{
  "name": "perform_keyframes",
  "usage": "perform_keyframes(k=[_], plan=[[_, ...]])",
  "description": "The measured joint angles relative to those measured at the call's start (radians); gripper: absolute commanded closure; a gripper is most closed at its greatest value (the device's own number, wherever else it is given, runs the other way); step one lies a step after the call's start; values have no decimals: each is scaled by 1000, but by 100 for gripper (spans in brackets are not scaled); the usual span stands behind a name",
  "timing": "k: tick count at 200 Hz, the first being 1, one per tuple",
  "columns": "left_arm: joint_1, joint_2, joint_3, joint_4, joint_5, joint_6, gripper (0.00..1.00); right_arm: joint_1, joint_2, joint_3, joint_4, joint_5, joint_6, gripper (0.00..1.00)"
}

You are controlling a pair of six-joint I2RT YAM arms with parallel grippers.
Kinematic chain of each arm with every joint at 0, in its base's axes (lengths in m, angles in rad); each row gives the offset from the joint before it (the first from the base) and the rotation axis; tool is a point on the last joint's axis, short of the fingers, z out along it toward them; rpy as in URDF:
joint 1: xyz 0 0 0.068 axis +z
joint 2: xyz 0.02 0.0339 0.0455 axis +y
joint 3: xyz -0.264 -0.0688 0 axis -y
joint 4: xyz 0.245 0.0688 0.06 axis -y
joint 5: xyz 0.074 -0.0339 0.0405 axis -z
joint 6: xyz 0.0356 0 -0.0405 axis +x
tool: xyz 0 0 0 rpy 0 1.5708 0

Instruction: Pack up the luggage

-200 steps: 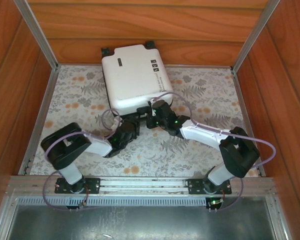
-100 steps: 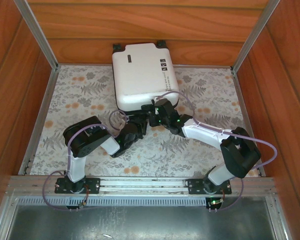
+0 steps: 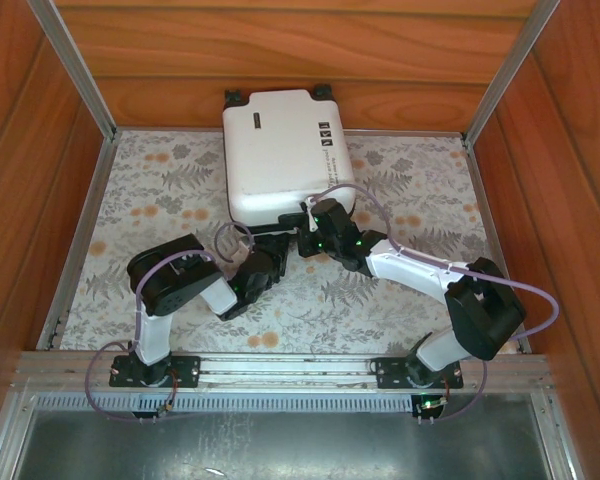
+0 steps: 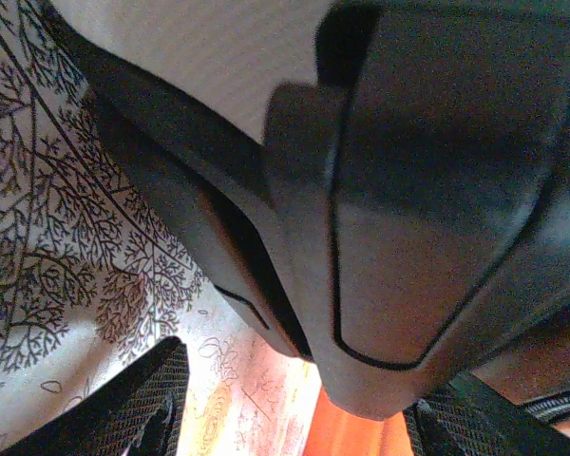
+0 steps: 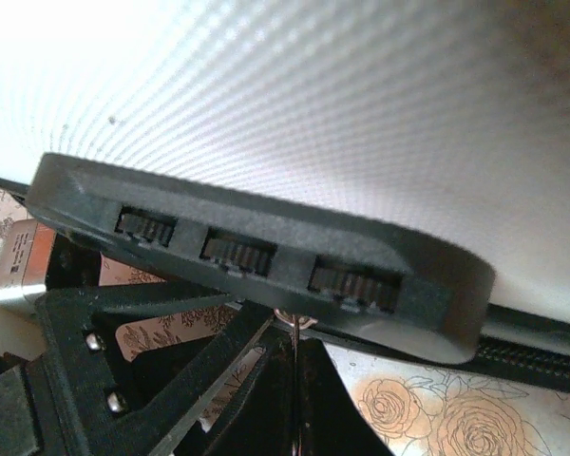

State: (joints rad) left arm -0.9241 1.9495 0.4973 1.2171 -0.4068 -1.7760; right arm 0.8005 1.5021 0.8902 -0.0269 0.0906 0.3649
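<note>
Floral tabletop (image 3: 150, 200) inside wooden walls (image 3: 280, 50); right gripper (image 3: 308, 222) fingers (image 5: 266, 380) pressed together under the three-dial lock (image 5: 256, 252); left gripper (image 3: 268, 252) fingers (image 4: 157, 394) apart, facing a black fitting (image 4: 427, 190); the luggage (image 3: 280, 150), closed, has swung almost square against the far wall within the last second, so packing looks nearly finished; one case, two grippers, two wheels (image 3: 323, 92) showing.

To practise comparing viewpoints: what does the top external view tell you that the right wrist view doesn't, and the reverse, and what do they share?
Top external: the whole closed luggage at the floral cloth's far edge, left gripper and right gripper at its near side. Right wrist: a black lock block with three dials, and a zipper. Shared: white shell, floral cloth.
</note>
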Motion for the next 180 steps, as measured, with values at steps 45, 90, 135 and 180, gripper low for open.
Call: perform_keyframes(k=[45,90,135,180], plan=[[-9,46,50,65,-61,-10,76,-10,0,0,3,-1,-4,100],[-3,79,100,69,-73,24,100,-27,0,-20,24,24,-53,100],[31,24,46,47,-13,59,100,-2,0,-45,57,58,-144,100],[88,-32,-22,39,56,78,100,18,-5,-55,50,143,-219,100]])
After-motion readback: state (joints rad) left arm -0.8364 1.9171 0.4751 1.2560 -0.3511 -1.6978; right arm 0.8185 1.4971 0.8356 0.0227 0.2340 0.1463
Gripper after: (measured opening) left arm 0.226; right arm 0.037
